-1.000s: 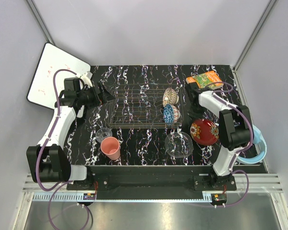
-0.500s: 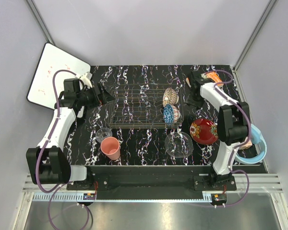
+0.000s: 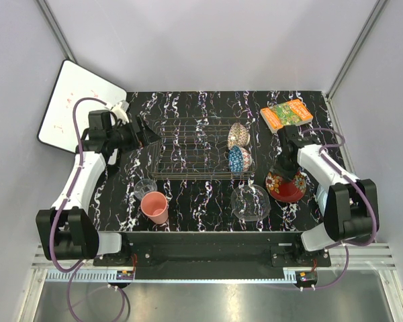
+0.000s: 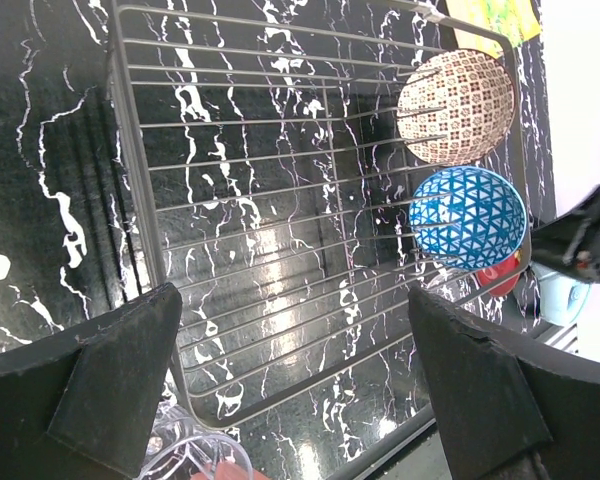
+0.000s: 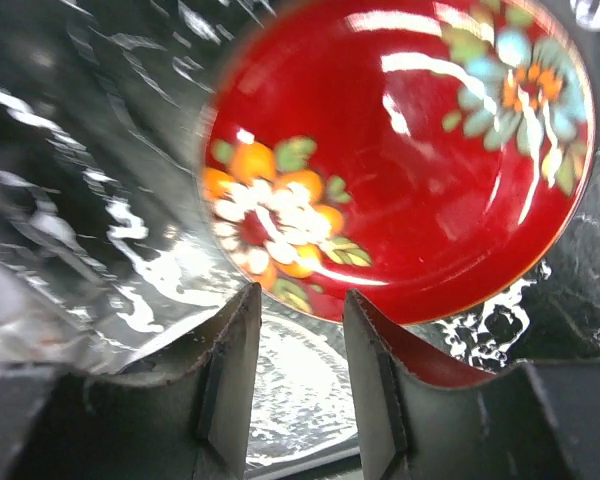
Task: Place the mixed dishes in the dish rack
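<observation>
Gripping the red dish well likely means straddling its rim squarely. The right pincer hovers at that rim, fingers slightly apart, holding nothing. The dish lies on the counter just right of the rack. The left pincer gapes wide at the rack's left end.

A lab test cell; plain white walls, aluminium base rail, black marbled tabletop

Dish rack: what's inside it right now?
Two bowls stand on edge at the rack's right end: the tan-red bowl farther back, the blue bowl nearer. The other wires in view hold nothing. In the left wrist view, the left gripper's fingers cover part of its edge.
</observation>
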Tool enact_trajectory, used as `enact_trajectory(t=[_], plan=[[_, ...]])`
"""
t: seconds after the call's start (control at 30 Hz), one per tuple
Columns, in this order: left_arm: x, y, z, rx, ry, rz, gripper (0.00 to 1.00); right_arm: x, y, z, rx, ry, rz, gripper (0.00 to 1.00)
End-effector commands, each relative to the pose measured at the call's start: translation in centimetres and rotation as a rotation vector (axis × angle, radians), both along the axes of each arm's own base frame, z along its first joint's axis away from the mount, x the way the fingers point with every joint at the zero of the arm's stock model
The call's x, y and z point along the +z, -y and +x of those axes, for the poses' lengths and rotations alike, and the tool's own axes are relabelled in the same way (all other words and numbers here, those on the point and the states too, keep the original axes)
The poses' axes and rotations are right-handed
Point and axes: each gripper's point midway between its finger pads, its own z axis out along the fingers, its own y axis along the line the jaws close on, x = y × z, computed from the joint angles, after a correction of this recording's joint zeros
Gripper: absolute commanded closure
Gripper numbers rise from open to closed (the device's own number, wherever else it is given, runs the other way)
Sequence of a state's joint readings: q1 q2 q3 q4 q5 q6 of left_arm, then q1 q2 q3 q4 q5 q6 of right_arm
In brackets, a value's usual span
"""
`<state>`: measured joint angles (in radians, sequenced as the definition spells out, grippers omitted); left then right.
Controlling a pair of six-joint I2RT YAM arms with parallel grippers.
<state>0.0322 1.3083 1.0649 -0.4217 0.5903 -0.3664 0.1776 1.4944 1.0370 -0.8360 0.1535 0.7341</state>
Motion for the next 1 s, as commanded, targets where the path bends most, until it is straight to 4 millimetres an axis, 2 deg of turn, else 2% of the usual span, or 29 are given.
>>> enact_trajectory(t=[0.0, 0.13, 0.23, 0.37, 0.43, 0.5, 0.6, 0.67, 0.7, 0.83, 0.97], plan=[[1.8, 0.5, -0.8, -0.038, 0.078, -0.021, 0.01, -1.0, -0.3, -1.8, -0.021, -0.047, 0.020, 0.53], [2.3, 0.6, -1.1, -0.045, 0.093, -0.022, 0.01, -0.6, 0.6, -4.2, -0.048, -0.069, -0.009, 0.51], [2.2, 0.9, -1.0, -0.051, 0.084, -0.032, 0.01, 0.1, 1.8, -6.2, -0.115, -0.066, -0.045, 0.46], [2.3, 1.1, -1.0, -0.056, 0.081, -0.039, 0.01, 1.1, 2.5, -8.2, -0.260, -0.006, -0.039, 0.33], [2.5, 1.4, -1.0, -0.066, 0.085, -0.042, 0.01, 0.2, 2.7, -9.5, -0.306, -0.009, -0.028, 0.28], [2.8, 1.4, -1.1, -0.071, 0.095, -0.043, 0.01, 0.2, 2.6, -9.9, -0.360, 0.038, 0.004, 0.24], [2.9, 1.4, -1.2, -0.079, 0.097, -0.043, 0.01, -0.9, 2.8, -11.2, -0.433, 0.058, 0.029, 0.21], [2.8, 1.5, -1.3, -0.080, 0.094, -0.043, 0.01, -0.6, 2.9, -10.8, -0.489, 0.133, 0.060, 0.21], [2.7, 1.5, -1.3, -0.083, 0.091, -0.046, 0.01, -1.0, 3.1, -11.1, -0.506, 0.146, 0.058, 0.22], [2.5, 1.5, -1.5, -0.085, 0.089, -0.042, 0.01, 0.1, 4.2, -9.8, -0.606, 0.344, 0.099, 0.24], [2.6, 1.5, -1.5, -0.086, 0.091, -0.039, 0.01, -0.2, 4.2, -9.1, -0.662, 0.428, 0.158, 0.25]])
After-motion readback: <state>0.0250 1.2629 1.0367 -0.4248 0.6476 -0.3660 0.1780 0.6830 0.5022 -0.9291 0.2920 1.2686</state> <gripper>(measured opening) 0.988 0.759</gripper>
